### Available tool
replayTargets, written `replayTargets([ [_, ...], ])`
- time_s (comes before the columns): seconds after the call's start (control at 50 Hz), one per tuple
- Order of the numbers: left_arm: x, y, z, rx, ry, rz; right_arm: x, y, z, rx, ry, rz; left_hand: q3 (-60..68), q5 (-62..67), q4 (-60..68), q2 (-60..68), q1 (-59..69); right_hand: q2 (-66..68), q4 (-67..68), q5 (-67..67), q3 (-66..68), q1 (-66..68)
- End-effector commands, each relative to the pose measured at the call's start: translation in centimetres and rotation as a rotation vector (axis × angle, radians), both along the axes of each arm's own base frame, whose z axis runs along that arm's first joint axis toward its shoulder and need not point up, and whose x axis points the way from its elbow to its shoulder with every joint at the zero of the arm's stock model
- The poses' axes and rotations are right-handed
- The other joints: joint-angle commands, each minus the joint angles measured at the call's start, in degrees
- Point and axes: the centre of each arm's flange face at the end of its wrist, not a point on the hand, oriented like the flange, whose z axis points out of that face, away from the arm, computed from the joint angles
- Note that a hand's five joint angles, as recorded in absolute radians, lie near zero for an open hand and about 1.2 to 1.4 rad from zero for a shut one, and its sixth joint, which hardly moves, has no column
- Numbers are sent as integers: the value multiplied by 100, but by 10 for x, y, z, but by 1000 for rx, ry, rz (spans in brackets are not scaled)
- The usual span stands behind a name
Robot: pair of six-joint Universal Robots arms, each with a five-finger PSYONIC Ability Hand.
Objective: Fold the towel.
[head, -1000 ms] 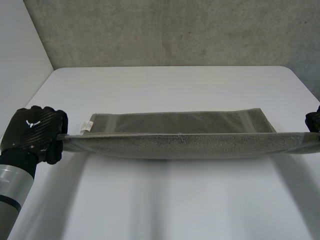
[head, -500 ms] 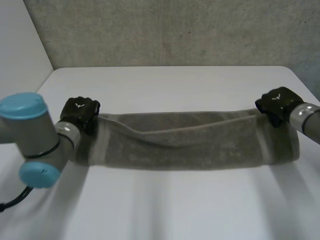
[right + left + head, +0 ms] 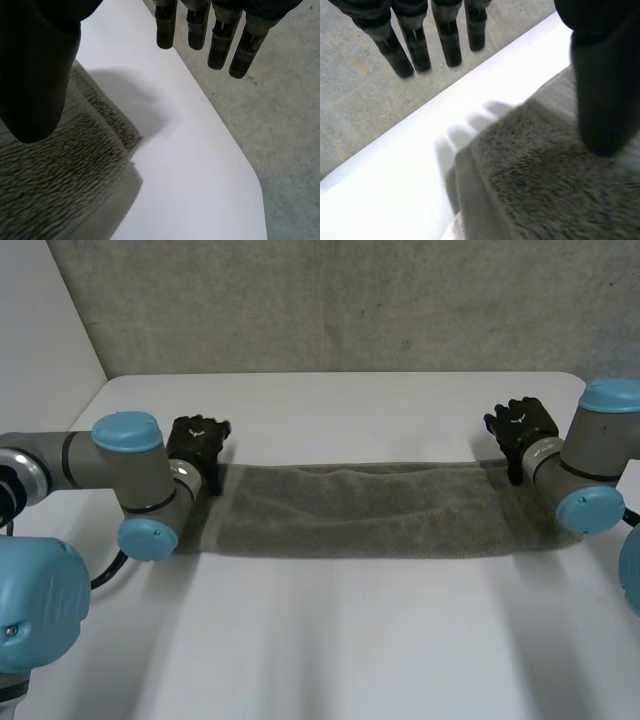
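- Towel (image 3: pixel 365 510) lies flat on the white table (image 3: pixel 350 660) as a long, doubled strip, which suggests one lengthwise fold is done.
- Left hand (image 3: pixel 197 437) is at the strip's far left corner, fingers (image 3: pixel 415 47) straight, thumb apart, holding nothing, probably to leave the cloth settled.
- Right hand (image 3: pixel 520 422) mirrors it at the far right corner, likewise spread and empty.
- Pile looks thick, nubbly, grey-green, with soft edges.
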Motion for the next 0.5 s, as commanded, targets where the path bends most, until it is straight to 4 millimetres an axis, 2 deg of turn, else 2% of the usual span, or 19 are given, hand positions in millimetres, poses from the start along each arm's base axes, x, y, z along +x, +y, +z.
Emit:
replayTargets([
  [0.02,8,20,21,29,-6,7,-6,18,25,17,-14,-27,-1153,-1988,-920,-1075,-857,-465,-499,-339,-431,-376],
  [0.06,14,25,29,34,-7,15,-10,33,44,17,-30,-34,-1153,-1988,-920,-1075,-858,-465,-499,-339,-431,-376],
  [0.12,30,36,44,42,-7,38,-12,41,49,23,-33,-36,-1153,-1988,-920,-1075,-858,-465,-499,-339,-431,-376],
  [0.16,37,44,52,47,-7,48,-16,60,59,35,-33,-32,-1153,-1988,-920,-1075,-858,-465,-499,-339,-431,-376],
  [0.18,43,52,58,51,-8,54,-16,60,59,35,-33,-32,-1153,-1988,-920,-1075,-858,-465,-499,-339,-431,-376],
  [0.2,48,61,62,58,-8,62,-17,71,64,46,-33,-25,-1153,-1988,-920,-1075,-858,-465,-499,-339,-431,-376],
  [0.22,48,61,62,58,-8,62,-20,80,64,68,-32,-21,-1153,-1988,-920,-1075,-858,-465,-499,-339,-431,-376],
  [0.28,59,79,68,70,-5,76,-26,88,61,94,-31,-28,-1153,-1988,-920,-1075,-858,-465,-499,-339,-431,-376],
  [0.3,62,87,68,74,3,78,-36,93,55,126,-32,-42,-1153,-1988,-920,-1075,-858,-465,-499,-339,-431,-376],
  [0.32,62,88,68,74,3,78,-44,96,48,154,-36,-49,-1153,-1988,-920,-1075,-858,-465,-499,-339,-431,-376],
  [0.36,65,103,61,86,22,81,-50,100,43,178,-43,-50,-1137,-1971,-903,-1058,-841,-465,-499,-339,-431,-376],
  [0.38,65,103,61,86,23,81,-53,103,38,196,-49,-45,-1137,-1971,-903,-1058,-841,-465,-499,-339,-431,-376],
  [0.44,67,115,53,96,51,81,-56,105,33,212,-55,-42,-1120,-1954,-886,-1041,-824,-137,-171,-11,-103,-48],
  [0.5,68,123,53,83,93,85,-66,105,23,229,-64,-51,-1120,-1954,-886,-1041,-824,183,149,309,216,271],
])
